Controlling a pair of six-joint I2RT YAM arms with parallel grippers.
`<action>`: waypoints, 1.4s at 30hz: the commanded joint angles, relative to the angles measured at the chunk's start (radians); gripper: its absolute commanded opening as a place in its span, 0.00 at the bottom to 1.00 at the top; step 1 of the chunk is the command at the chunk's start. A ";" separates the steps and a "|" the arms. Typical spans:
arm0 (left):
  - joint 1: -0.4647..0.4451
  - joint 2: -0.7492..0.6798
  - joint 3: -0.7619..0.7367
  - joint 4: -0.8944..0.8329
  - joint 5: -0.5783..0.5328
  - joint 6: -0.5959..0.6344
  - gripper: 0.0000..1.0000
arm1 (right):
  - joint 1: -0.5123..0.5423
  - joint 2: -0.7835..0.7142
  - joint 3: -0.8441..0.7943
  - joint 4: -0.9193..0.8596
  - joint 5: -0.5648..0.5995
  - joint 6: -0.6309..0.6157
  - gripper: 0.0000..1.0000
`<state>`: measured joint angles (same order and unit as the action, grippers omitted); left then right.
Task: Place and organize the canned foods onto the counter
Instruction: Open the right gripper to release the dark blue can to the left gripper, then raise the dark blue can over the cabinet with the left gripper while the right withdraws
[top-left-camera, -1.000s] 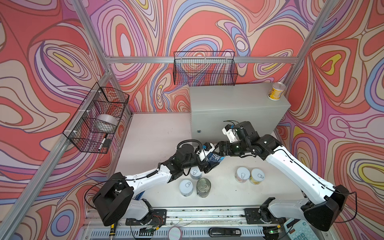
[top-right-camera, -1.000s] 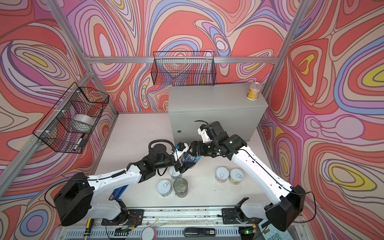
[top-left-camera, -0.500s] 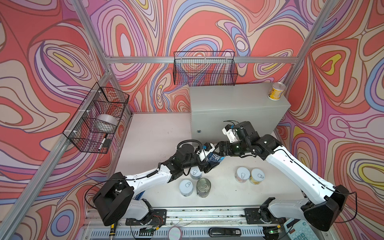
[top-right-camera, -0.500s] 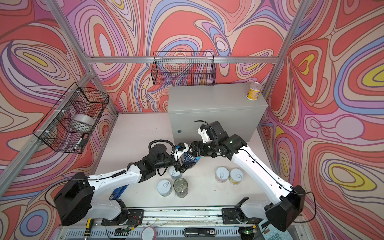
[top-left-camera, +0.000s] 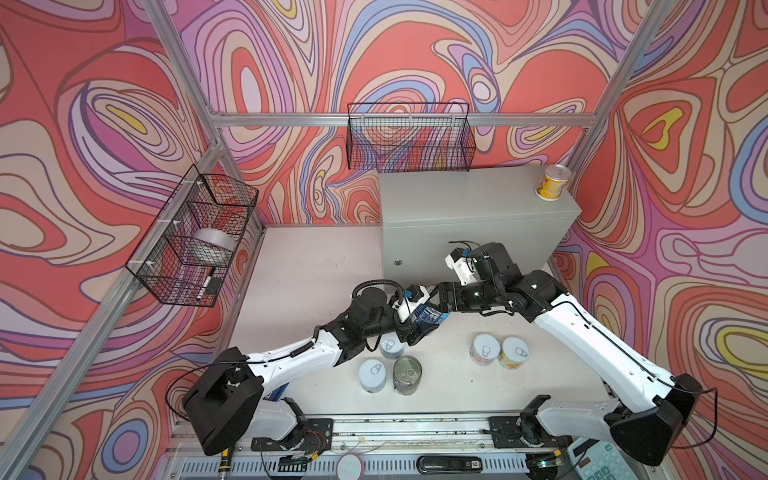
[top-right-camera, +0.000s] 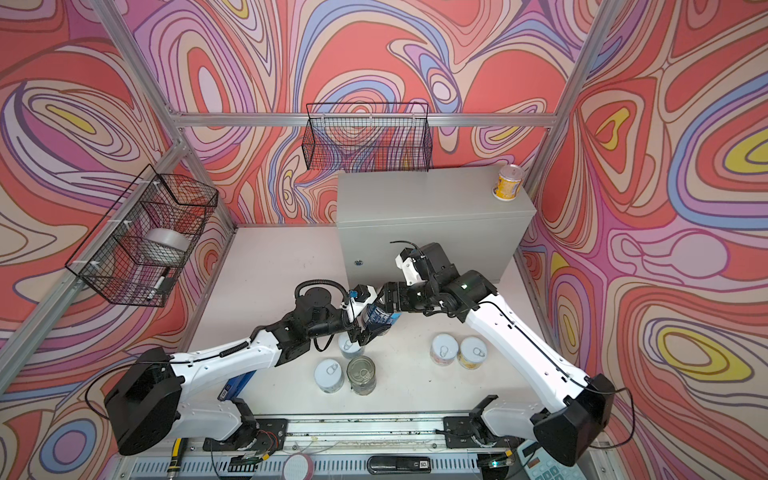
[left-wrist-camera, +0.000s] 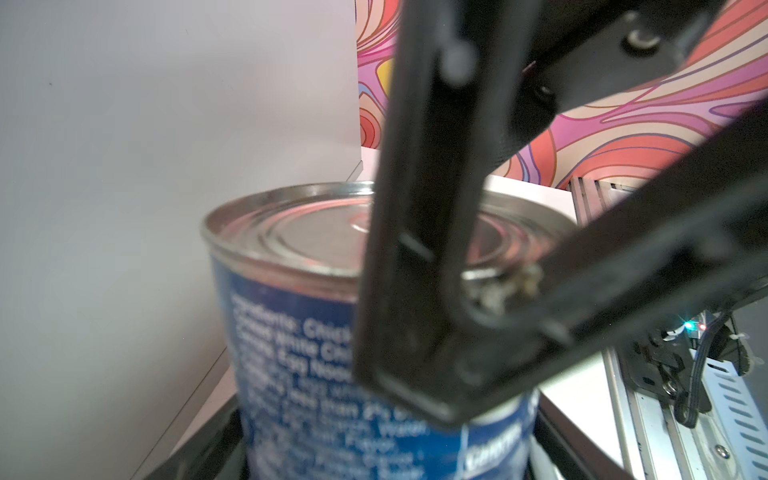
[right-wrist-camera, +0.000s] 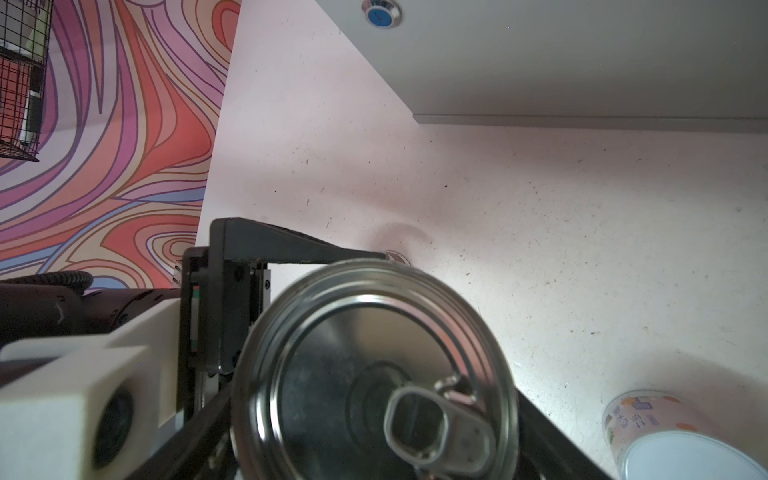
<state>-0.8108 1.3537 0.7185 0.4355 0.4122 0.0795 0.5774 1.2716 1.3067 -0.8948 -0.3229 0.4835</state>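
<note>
A dark blue can (top-left-camera: 428, 316) (top-right-camera: 376, 318) hangs tilted above the table, in front of the counter (top-left-camera: 478, 199) (top-right-camera: 428, 195). My left gripper (top-left-camera: 417, 330) (left-wrist-camera: 382, 449) is shut on its labelled side. My right gripper (top-left-camera: 437, 308) (right-wrist-camera: 374, 440) is shut on the same can (right-wrist-camera: 374, 374), whose pull-tab lid faces the right wrist camera. In the left wrist view a right finger (left-wrist-camera: 415, 249) crosses the can (left-wrist-camera: 299, 353). A yellow can (top-left-camera: 552, 188) (top-right-camera: 508, 182) stands on the counter's far right corner. On the table stand two pale blue cans (top-left-camera: 390, 347) (top-left-camera: 372, 376), a dark can (top-left-camera: 407, 374), a pink can (top-left-camera: 484, 349) (right-wrist-camera: 665, 432) and a yellow can (top-left-camera: 514, 353).
A black wire basket (top-left-camera: 409, 139) hangs on the back wall over the counter. Another basket (top-left-camera: 195, 237) on the left wall holds a silver tape roll (top-left-camera: 214, 245). The counter's round lock (top-left-camera: 398, 262) (right-wrist-camera: 381, 14) faces the arms. A calculator (top-left-camera: 590, 461) lies at the front right.
</note>
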 joint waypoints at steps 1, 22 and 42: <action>-0.005 -0.035 0.030 -0.006 0.025 0.021 0.43 | -0.001 -0.039 0.022 0.122 0.014 -0.029 0.34; -0.004 -0.045 0.024 -0.007 -0.023 0.003 0.39 | -0.001 -0.048 0.049 0.052 0.159 -0.092 0.93; -0.005 -0.114 0.003 -0.023 -0.054 -0.016 0.38 | -0.001 -0.080 0.020 -0.001 0.313 -0.115 0.94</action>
<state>-0.8173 1.3098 0.7006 0.2714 0.3565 0.0731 0.5781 1.2240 1.3430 -0.8806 -0.0769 0.3817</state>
